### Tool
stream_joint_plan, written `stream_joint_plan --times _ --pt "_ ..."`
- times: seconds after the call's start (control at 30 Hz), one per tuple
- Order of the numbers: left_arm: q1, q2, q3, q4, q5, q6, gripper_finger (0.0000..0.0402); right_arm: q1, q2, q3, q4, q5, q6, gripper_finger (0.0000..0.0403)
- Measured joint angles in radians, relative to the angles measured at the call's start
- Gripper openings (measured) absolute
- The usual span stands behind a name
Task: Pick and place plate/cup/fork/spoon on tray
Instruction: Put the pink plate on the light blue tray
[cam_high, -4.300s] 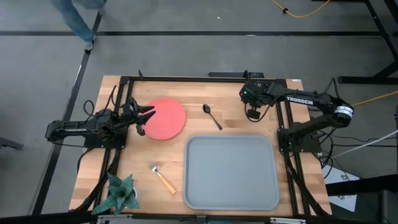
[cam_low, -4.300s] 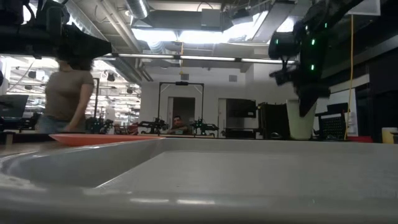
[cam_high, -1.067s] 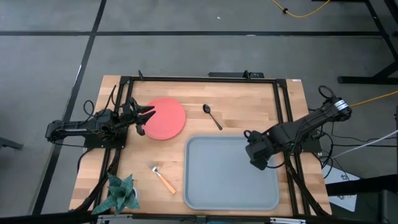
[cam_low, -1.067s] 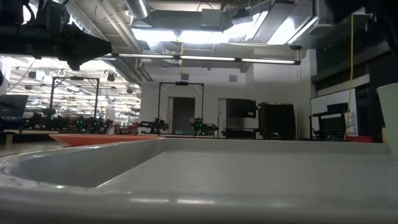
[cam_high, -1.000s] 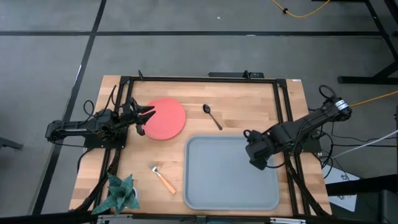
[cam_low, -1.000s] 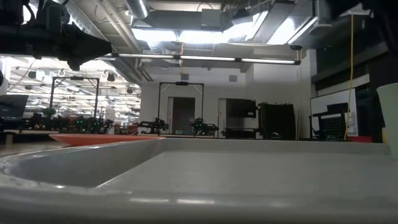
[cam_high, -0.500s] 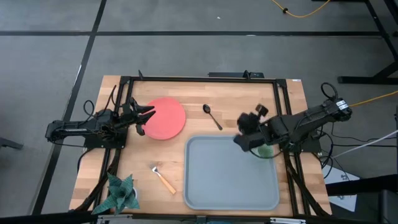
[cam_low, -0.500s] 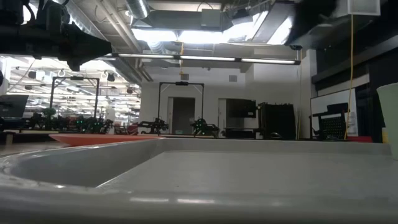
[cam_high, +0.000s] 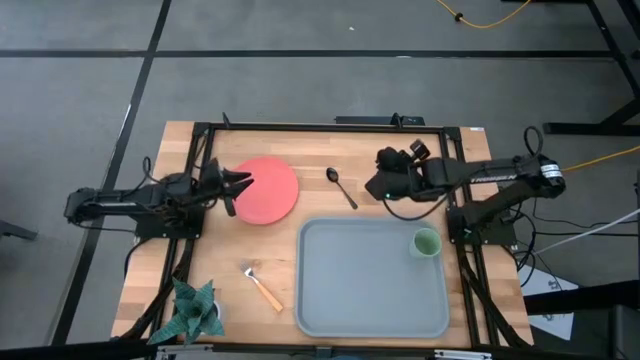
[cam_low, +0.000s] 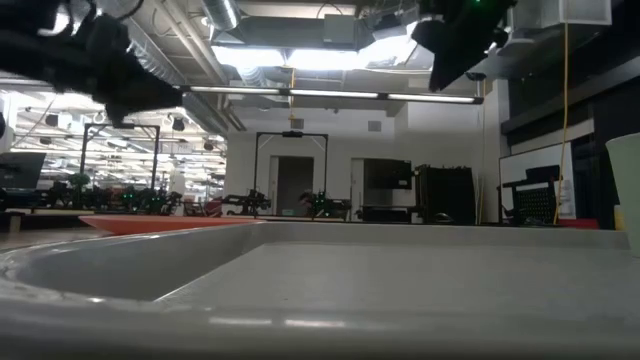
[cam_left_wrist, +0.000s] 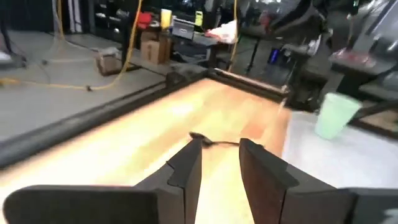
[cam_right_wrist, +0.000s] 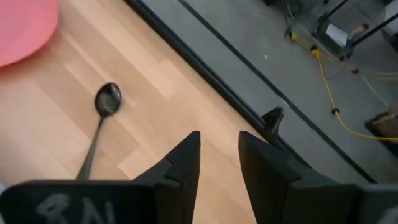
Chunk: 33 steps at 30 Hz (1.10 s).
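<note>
I see the cup (cam_high: 426, 243) upright in the tray (cam_high: 360, 290) (far right corner), at five o'clock from my right end effector (cam_high: 381, 186), spread and empty, spoon (cam_high: 340, 186) just beside. Left end effector (cam_high: 238, 186) spread at the plate (cam_high: 268, 189).

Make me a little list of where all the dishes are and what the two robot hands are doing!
cup: standing on the tray, near its right edge
plate: on the table, not on the tray
spoon: on the table, between plate and right gripper
fork: on the table, left of the tray
left gripper: open, at the plate's left edge
right gripper: open, empty, above the table near the spoon
</note>
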Motion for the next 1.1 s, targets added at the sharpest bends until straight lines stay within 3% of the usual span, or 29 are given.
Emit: stream_joint_plan --times 0.13,0.23,0.37,0.7,1.1 --pt "0.0 0.195 0.114 -0.153 0.006 0.154 0.01 -0.038 0.0 0.0 -0.024 0.026 -0.028 0.0115" --pt "-0.005 0.366 0.152 -0.247 0.065 0.164 0.01 -0.073 0.0 0.0 -0.056 0.089 -0.069 0.0115" --pt "-0.035 0.536 0.196 -0.243 0.127 0.182 0.0102 -0.138 -0.008 0.0 -0.091 0.154 -0.096 0.0115" --pt "-0.226 0.824 0.361 -0.308 0.134 0.209 0.0102 -0.256 -0.046 -0.001 -0.116 0.139 -0.097 0.0115" --pt "-0.361 1.117 0.385 -0.307 -0.062 0.053 0.01 -0.307 -0.045 -0.001 -0.13 0.139 -0.16 0.0115"
